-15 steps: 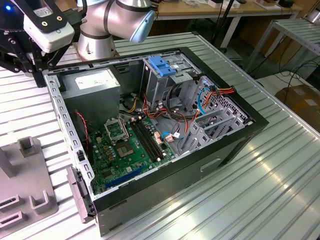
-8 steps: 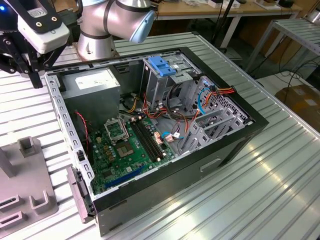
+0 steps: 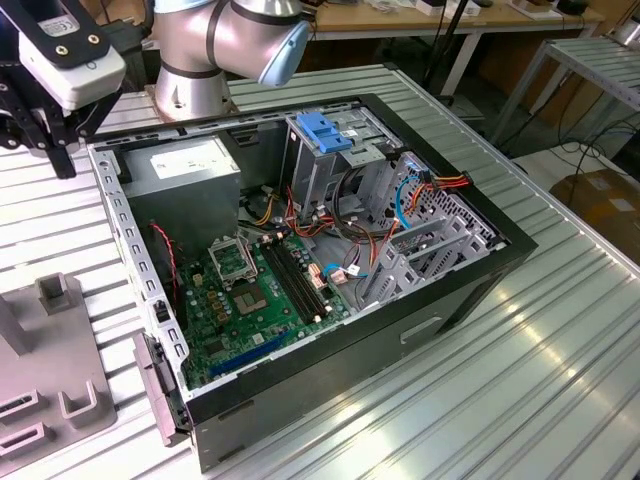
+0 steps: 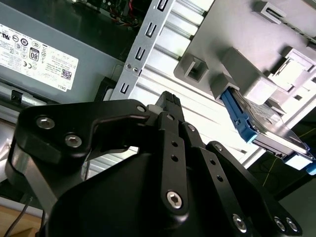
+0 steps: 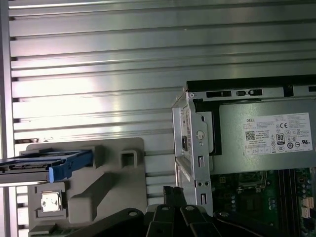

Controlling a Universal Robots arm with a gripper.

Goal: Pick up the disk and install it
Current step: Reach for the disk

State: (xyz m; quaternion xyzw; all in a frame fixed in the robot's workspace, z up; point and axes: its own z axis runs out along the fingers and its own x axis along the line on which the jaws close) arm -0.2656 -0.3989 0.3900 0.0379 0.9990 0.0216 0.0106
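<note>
**On its holder, the disk waits**

Beside the open case [image 3: 340, 250], the disk [image 5: 47, 165] stands on edge in a grey holder [image 5: 113, 182] on the slatted table [image 5: 98, 74]. The gripper [image 5: 172, 192] hangs near the case's corner, fingers closed together on nothing, apart from the disk.

The disk [image 4: 269, 133] is silver metal edged by a bright blue frame. The holder [image 5: 106, 185] under it is plain matt grey. The table [image 3: 500, 380] is silver with a ribbed pattern of straight parallel stripes. The computer case [image 3: 400, 345] is black outside and pale grey metal inside. Its motherboard [image 3: 250, 310] is green with black slots. The power supply [image 3: 185, 175], at the exterior view's far left of the case, is grey with a white, black-printed sticker. The drive cage [image 3: 320, 170] is grey with a blue handle [image 3: 325, 132]. The cables [image 3: 440, 185] are red, orange, yellow and blue. The gripper [image 4: 167, 101] is black, and the arm [image 3: 215, 45] is silver with a pale blue cap.
</note>
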